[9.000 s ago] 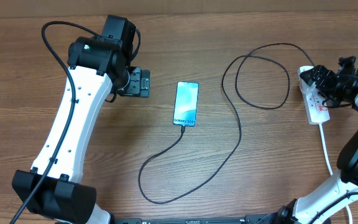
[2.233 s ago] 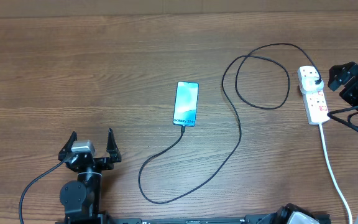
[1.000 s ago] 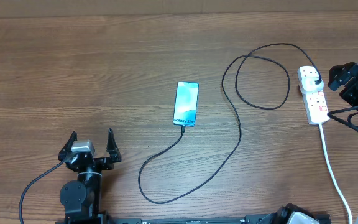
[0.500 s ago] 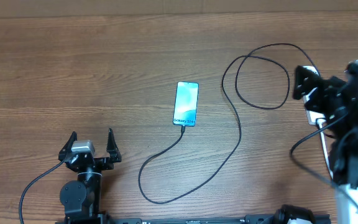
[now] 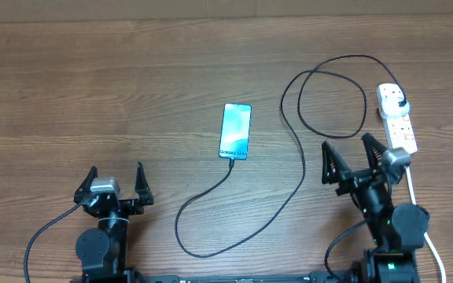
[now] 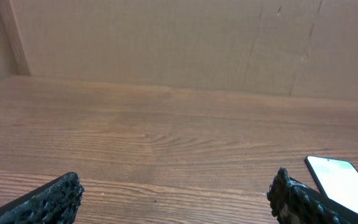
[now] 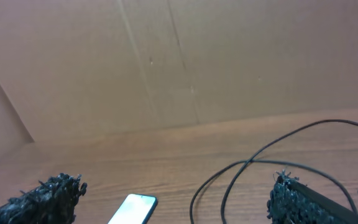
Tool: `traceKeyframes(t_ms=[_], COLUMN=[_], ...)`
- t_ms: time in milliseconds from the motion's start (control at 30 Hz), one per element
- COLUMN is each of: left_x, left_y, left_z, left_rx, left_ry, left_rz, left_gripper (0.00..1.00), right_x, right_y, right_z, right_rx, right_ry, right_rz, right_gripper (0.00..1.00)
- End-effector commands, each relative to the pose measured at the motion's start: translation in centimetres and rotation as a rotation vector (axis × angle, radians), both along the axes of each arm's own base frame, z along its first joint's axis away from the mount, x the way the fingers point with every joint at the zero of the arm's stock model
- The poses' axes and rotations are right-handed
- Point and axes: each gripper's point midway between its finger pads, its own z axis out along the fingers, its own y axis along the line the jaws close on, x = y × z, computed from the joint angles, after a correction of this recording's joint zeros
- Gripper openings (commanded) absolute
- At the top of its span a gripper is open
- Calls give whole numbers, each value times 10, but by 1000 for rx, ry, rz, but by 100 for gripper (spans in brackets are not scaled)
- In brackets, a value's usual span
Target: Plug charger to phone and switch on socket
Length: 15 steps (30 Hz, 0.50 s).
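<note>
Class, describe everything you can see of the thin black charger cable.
The thin black charger cable lies slack on the wooden table. Its small connector tip meets the near end of the lit blue-screened phone. From there it sweeps in a wide curve, crosses itself in one loop, and ends at a white charger plug seated in the white power strip.

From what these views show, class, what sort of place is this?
Probably a robotics test bench: a wooden table backed by plain cardboard, the left gripper and right gripper open at its near edge.
</note>
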Motion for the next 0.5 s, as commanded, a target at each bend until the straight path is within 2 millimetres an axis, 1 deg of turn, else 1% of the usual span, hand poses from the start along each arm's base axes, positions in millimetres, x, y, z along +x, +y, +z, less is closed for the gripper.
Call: traceKeyframes(t_ms=[0, 133, 300, 467], left_x=[0, 0, 0, 0], left_y=[-2, -2, -2, -2], left_z=[0, 0, 0, 0], left_rx=[19, 19, 19, 19], left_ry=[-3, -3, -2, -2], left_rz=[-8, -8, -8, -8], left_gripper=[99, 100, 99, 99], right_x=[-10, -16, -21, -25], right_y=[-4, -7, -7, -17], right_z=[-9, -24, -33, -44], right_rx=[-1, 0, -1, -1], right_ry=[-38, -33, -4, 38], right_rz=[-25, -45, -52, -110], right_gripper=[100, 100, 100, 100])
